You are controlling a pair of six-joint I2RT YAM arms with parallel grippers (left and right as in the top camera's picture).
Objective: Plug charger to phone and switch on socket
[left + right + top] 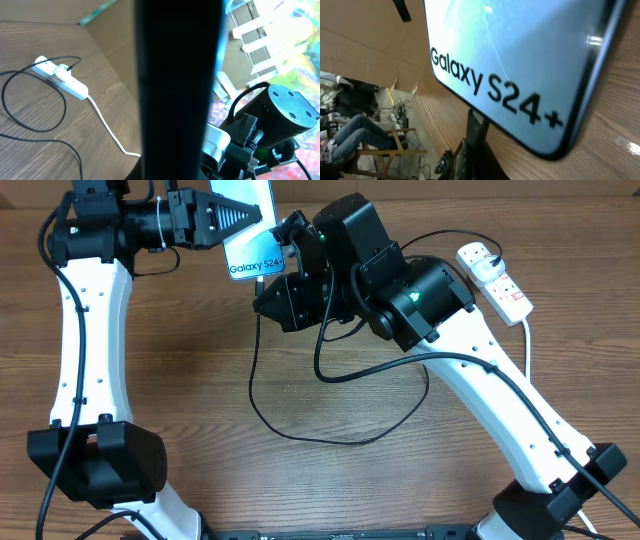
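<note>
My left gripper (232,222) is shut on the phone (250,250) and holds it up at the back of the table, its blue screen reading "Galaxy S24+". In the left wrist view the phone's dark back (175,90) fills the middle. My right gripper (275,292) is shut on the charger's connector tip (476,131), which touches the phone's bottom edge (520,65); whether it is seated cannot be told. The black cable (330,438) loops over the table to the white socket (495,278) at the far right, where its black plug (63,68) sits.
The socket's thick white lead (107,127) runs off toward the table's front edge. The right arm's body (282,117) sits close beside the phone. Cardboard walls stand behind the table. The wooden table (200,380) shows bare wood between the arms.
</note>
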